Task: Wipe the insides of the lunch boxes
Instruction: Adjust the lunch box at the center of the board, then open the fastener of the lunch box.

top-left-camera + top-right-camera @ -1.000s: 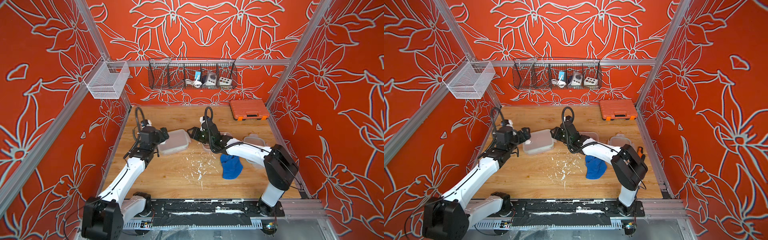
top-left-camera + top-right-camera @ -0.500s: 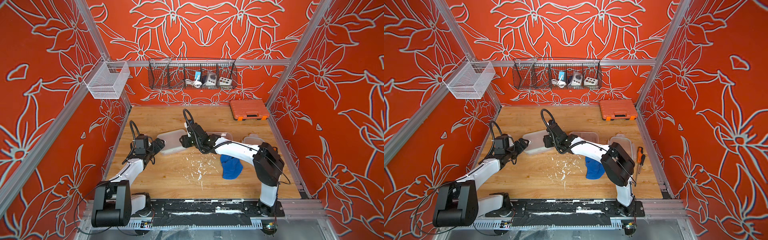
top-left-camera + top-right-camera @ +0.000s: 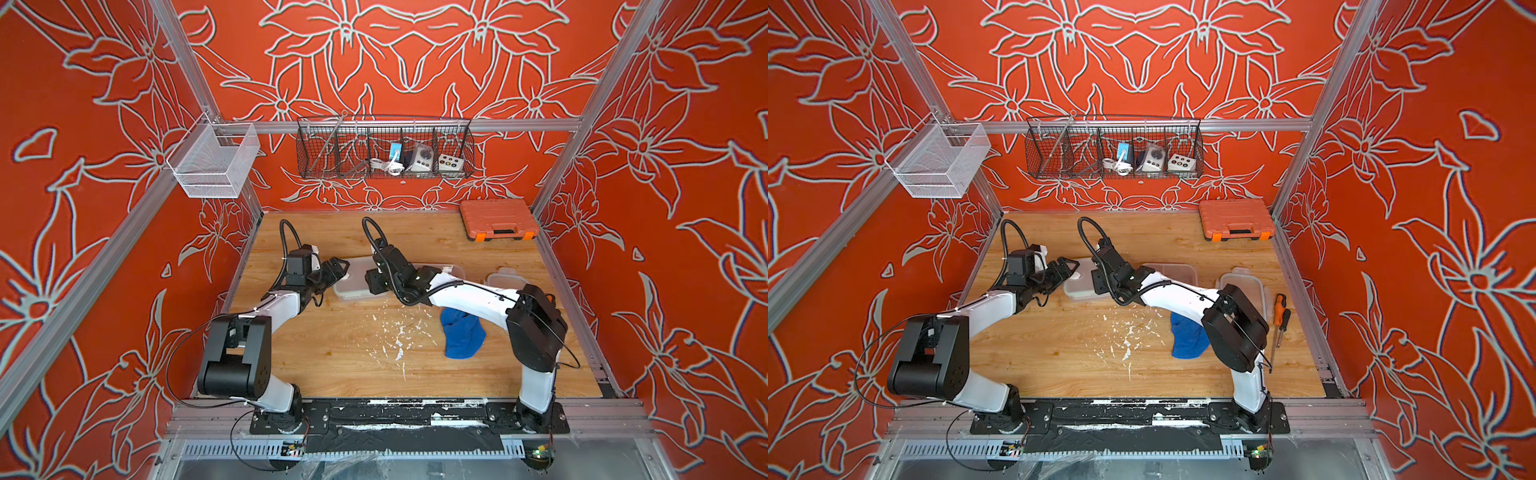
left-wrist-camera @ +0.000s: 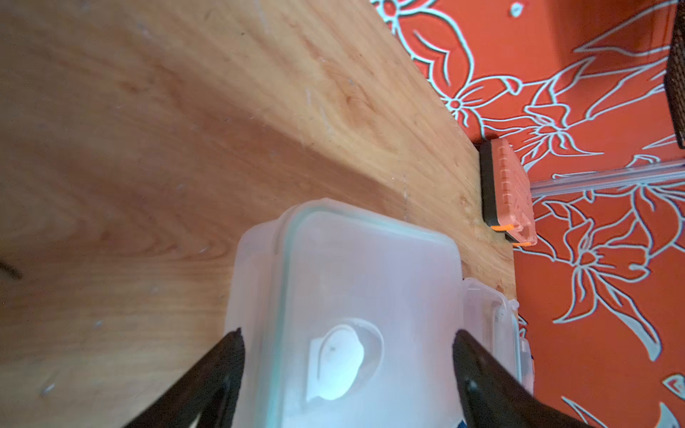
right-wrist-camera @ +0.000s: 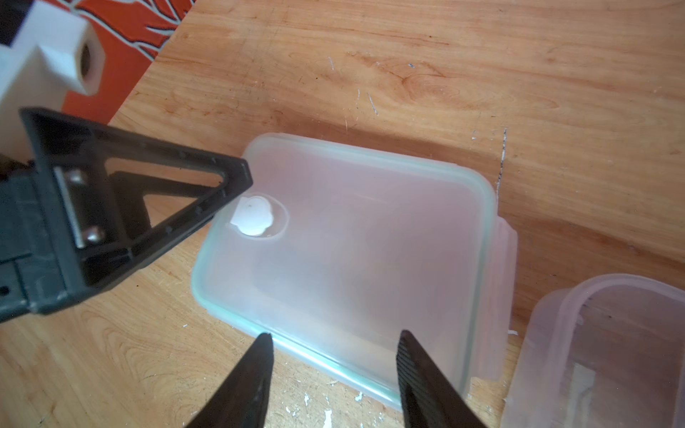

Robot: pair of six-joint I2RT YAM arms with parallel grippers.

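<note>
Left wrist view is mostly the lidded lunch box [image 4: 363, 289]: frosted see-through plastic, rounded corners, a greenish seal ring under the lid and a little white plug [image 4: 335, 361] sunk into the top. The left claw [image 4: 347, 333] is spread wide with one black finger [image 4: 217, 370] at each side of that box. I can't tell if they're actually squeezing it or just sitting next to it. The right claw [image 5: 333, 335] comes at the same box from the opposite side, roughly half open over its rim, with nothing in it.

In both top views the box sits flat on the wooden tabletop [image 3: 332, 365], and both arms crowd over it so only a strip shows. Right beside it is the second lunch box [image 5: 611, 352], lid off, hazy walls, cut off at the edge of the right wrist view and mostly covered by the right arm from above. Past that lies another clear piece [image 3: 1241, 280], lid or box, hard to say.

Nearer the robot than the lidded box there are white flecks [image 3: 399, 336] and a crumpled blue cloth [image 3: 461, 338], partly under the right arm. The orange tool case [image 3: 496, 218] sits well beyond, by the back wall.
</note>
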